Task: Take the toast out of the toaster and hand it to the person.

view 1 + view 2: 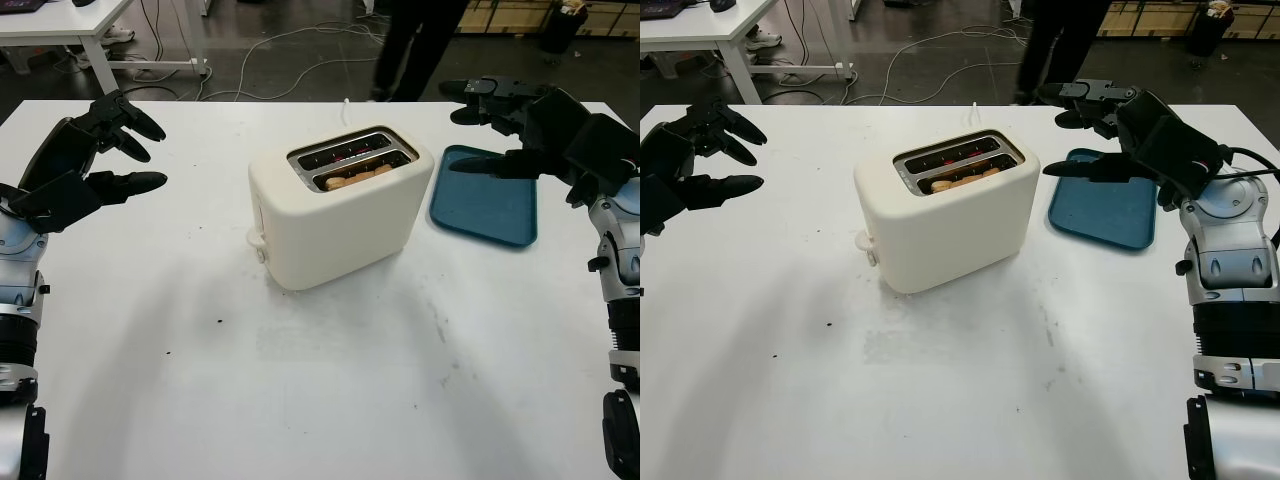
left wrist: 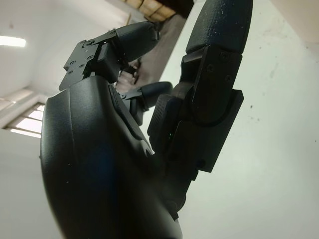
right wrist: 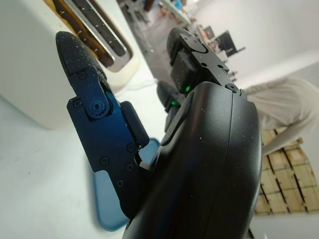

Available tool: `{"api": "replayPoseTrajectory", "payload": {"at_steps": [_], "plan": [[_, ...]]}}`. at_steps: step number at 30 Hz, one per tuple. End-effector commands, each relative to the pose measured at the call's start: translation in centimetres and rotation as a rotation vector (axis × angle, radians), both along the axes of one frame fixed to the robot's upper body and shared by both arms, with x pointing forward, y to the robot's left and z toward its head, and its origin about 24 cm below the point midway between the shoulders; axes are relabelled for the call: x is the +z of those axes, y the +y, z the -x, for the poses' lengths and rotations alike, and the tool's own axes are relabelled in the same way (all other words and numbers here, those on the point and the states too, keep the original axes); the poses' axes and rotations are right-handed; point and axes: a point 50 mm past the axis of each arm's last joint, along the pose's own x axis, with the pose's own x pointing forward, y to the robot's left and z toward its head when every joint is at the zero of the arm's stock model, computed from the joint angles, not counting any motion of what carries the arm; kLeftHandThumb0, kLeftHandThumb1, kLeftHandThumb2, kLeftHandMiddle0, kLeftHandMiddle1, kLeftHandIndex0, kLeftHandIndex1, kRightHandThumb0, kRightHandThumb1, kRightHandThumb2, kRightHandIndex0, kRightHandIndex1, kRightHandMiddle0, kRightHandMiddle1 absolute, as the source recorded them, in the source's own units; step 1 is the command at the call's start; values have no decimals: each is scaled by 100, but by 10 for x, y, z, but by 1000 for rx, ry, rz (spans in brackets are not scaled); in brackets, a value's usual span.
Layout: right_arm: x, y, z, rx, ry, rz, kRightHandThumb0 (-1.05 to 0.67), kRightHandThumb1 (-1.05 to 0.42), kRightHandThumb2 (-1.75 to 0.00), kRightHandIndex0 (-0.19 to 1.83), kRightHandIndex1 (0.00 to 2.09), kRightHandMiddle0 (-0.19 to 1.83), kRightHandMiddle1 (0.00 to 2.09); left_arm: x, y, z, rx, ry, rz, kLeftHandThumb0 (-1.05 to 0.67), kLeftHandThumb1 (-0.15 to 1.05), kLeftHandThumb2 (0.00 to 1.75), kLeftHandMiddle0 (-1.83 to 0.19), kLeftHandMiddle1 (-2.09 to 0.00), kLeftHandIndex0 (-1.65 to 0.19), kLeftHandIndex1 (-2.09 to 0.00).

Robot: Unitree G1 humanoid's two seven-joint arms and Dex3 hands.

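A cream two-slot toaster stands mid-table, and a slice of toast sits low in its nearer slot; the farther slot looks dark with red glints. My left hand hovers open over the table's left side, well away from the toaster. Over the blue tray, to the right of the toaster, my right hand is raised and open, holding nothing. A person's dark legs stand beyond the far table edge. In the right wrist view the toaster lies past my black fingers.
The blue tray lies flat at the right rear of the white table. A white cord runs from the toaster's back toward the far edge. Cables trail on the floor behind, and another white table stands at the back left.
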Motion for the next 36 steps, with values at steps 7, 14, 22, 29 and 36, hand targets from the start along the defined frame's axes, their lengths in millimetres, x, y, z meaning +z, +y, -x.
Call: {"api": "replayPoseTrajectory", "payload": {"at_steps": [7,14,22,29,36], "plan": [[3,1,1,5,-13,-5,-65,-72,0,0,83,44,0,2,1,1,-3,-7,10,-105,92,10,-22,-151,-20,-142],[3,0,1,2,-16,4,-68,-72,0,0,83,45,0,2,1,1,-3,-3,17,-105,92,10,-23,-151,-21,-141],[3,-1,1,5,-20,7,-65,-72,0,1,82,44,0,2,1,1,3,-7,7,-105,92,11,-24,-152,-20,-142],[3,-1,1,5,-16,-4,-67,-72,0,1,81,45,0,2,1,1,4,-7,1,-105,92,12,-23,-152,-19,-142],[2,-1,1,3,-12,0,-67,-72,0,1,81,44,0,2,1,1,0,-6,6,-105,92,11,-22,-152,-19,-142]]}}
